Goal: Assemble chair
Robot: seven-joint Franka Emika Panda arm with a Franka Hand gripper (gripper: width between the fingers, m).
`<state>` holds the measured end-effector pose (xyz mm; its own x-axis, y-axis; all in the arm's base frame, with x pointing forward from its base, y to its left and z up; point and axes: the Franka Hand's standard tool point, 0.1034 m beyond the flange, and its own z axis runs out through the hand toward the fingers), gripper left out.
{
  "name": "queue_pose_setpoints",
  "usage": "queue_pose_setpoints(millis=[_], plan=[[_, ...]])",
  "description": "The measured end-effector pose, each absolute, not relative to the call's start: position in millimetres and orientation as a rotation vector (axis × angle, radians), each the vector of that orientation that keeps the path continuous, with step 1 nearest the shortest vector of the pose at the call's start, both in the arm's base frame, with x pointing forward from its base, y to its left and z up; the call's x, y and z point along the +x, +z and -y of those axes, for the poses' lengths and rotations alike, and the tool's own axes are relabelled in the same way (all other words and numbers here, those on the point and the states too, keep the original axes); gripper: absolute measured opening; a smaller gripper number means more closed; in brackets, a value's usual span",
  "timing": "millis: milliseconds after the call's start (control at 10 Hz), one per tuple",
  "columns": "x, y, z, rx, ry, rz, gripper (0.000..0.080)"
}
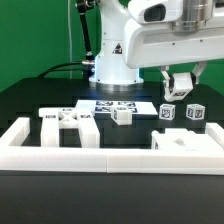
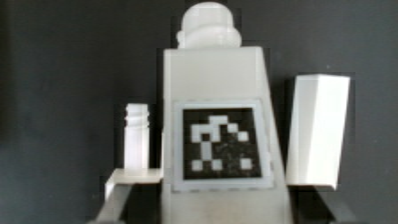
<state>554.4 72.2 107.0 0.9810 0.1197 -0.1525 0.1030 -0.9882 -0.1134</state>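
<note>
My gripper (image 1: 180, 88) hangs above the table at the exterior view's right, shut on a long white chair part (image 2: 217, 100) with a square tag on its face and a rounded end. In the wrist view this part fills the middle, with my gripper (image 2: 217, 208) round its near end and the dark fingers (image 2: 153, 203) on either side. Loose chair parts lie on the table: a tagged panel piece (image 1: 65, 122) at the left, a small block (image 1: 122, 115), two tagged blocks (image 1: 167, 113) (image 1: 195, 113) and a larger stepped piece (image 1: 185, 141).
The marker board (image 1: 118, 105) lies flat in front of the robot base. A long white border rail (image 1: 110, 157) runs along the front with a raised end at the left (image 1: 15, 135). In the wrist view a white bar (image 2: 320, 125) and a thin peg (image 2: 137, 140) flank the held part.
</note>
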Motion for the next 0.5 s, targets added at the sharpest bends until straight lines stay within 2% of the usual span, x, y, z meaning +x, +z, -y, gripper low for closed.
queue_pose_setpoints(millis=[300,500], plan=[[560.5,105.8,-67.0,-3.052,-0.052,0.155,0.0295],[580.1,119.0,-69.8,-3.046,-0.286,0.155,0.0295]])
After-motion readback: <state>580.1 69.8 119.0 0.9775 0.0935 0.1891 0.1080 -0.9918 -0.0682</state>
